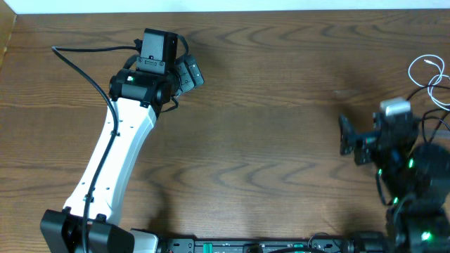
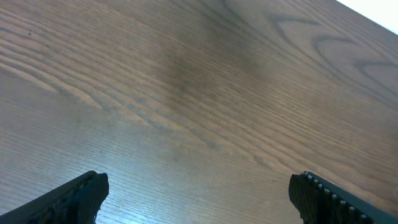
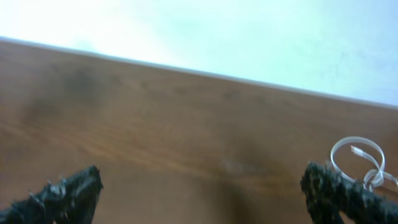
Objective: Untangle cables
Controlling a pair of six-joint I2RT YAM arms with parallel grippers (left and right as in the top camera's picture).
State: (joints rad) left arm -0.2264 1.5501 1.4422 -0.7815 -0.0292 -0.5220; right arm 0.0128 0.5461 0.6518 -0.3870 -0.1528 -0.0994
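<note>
Two grippers are seen over a brown wooden table (image 1: 281, 105), and both are held wide apart with nothing between the jaws. The left gripper (image 2: 198, 190) is carried by the white left arm (image 1: 119, 147), which is stretched from the near left corner toward the far side of the table. In its wrist view only bare wood grain is shown between the two black fingers (image 2: 78, 196). The right gripper (image 3: 202, 186) is placed at the right side of the table and is pointed toward the far edge, behind which a pale wall (image 3: 249, 37) is seen. The white cable (image 3: 359, 150) is laid on the table in loose thin loops, at the far right corner in the overhead view. In the right wrist view one loop, with a small plug end inside it, is seen just beside the right-hand finger and partly hidden behind it; whether they touch cannot be told. Thin dark lines are seen close to the white cable from overhead, but it cannot be told whether they are the black cable or wiring of the arm.
</note>
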